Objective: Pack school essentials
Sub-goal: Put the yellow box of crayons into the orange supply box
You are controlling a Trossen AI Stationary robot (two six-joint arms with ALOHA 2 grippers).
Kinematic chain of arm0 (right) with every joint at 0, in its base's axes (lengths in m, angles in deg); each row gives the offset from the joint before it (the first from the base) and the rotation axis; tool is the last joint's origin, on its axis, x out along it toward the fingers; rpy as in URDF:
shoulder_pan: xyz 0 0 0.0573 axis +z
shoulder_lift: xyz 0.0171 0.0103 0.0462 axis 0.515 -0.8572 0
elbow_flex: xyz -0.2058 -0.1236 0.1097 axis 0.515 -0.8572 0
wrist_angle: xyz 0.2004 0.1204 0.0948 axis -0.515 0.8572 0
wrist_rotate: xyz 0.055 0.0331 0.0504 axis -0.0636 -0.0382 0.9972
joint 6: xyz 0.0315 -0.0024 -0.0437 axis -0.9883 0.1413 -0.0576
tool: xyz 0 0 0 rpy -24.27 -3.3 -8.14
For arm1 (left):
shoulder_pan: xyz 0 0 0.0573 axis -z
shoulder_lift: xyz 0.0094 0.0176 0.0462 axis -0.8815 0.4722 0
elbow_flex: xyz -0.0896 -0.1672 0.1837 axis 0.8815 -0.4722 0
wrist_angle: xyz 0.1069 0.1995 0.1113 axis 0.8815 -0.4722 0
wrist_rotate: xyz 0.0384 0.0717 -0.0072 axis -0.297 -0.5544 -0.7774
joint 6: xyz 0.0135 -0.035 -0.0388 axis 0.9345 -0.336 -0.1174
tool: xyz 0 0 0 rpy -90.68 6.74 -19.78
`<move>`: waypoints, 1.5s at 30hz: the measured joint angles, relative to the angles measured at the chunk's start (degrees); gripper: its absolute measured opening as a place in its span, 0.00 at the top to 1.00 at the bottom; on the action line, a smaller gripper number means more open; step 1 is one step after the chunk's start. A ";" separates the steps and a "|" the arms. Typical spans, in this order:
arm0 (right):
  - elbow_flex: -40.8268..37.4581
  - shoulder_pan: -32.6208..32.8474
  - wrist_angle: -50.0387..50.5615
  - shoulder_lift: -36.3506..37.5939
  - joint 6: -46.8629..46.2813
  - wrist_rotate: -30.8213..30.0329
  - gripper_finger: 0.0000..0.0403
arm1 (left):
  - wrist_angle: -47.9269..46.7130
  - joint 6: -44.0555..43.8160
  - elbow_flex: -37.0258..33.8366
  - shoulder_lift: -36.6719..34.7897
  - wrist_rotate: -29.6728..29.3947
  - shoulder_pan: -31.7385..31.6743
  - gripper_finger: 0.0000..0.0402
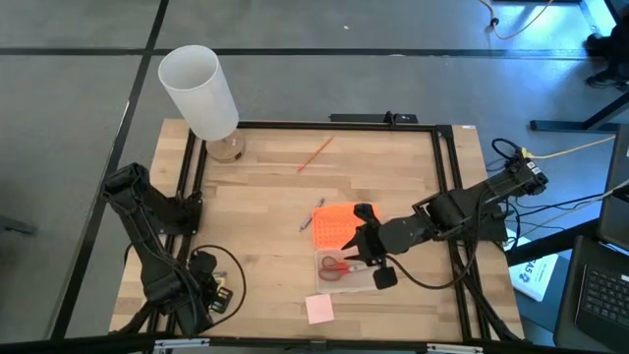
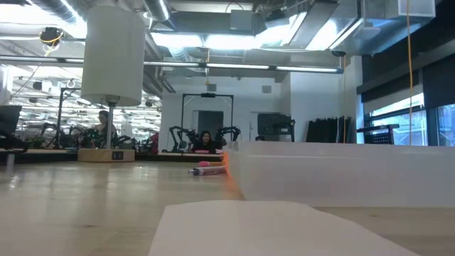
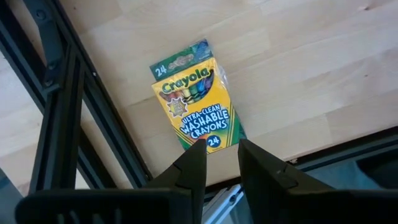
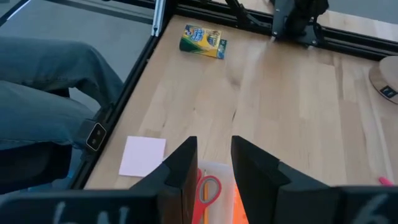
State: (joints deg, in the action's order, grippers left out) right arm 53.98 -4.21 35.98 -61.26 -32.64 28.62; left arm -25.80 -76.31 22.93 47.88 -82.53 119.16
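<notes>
The green-and-yellow crayon box [image 3: 196,99] lies flat on the table near its left near corner. My left gripper [image 3: 222,163] hangs above the box's end, pointing down, its fingers a little apart with nothing between them; in the high view my left gripper [image 1: 208,291] covers most of the box. My right gripper [image 4: 214,163], also [image 1: 356,244], slants down over the clear box [image 1: 346,271], open and empty. Red-handled scissors [image 4: 208,190] lie inside that box. The pink sticky-note pad [image 1: 319,309], a blue-grey pen [image 1: 312,218] and a thin red pencil [image 1: 316,154] lie loose on the table.
The orange lid [image 1: 334,226] lies just beyond the clear box. A tall white cylinder [image 1: 201,93] stands at the far left corner. A black frame [image 1: 447,197] rims the table. A person's legs [image 4: 50,93] show beyond the near edge. Bare wood spreads between the two arms.
</notes>
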 joint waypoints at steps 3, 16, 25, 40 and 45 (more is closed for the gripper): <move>0.00 0.00 0.02 0.01 0.07 0.00 0.75 | 0.03 -0.16 0.00 0.00 0.00 0.00 0.79; 0.00 0.00 0.04 0.00 0.10 0.00 0.75 | -0.11 -5.78 0.00 0.01 1.51 1.86 0.78; 0.00 0.00 0.04 0.02 0.14 0.00 0.75 | 3.29 -6.21 -3.09 0.22 1.32 2.06 0.60; 0.00 0.02 0.07 0.02 0.14 0.00 0.75 | 15.95 -10.22 -13.48 0.24 3.10 2.47 0.03; 0.00 0.02 0.07 0.02 0.14 0.00 0.75 | 20.46 -12.73 -16.31 0.26 3.88 2.48 0.02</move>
State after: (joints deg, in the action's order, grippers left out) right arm 53.98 -4.19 36.04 -61.24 -32.50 28.62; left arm -5.34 -89.04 6.62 48.14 -78.65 121.65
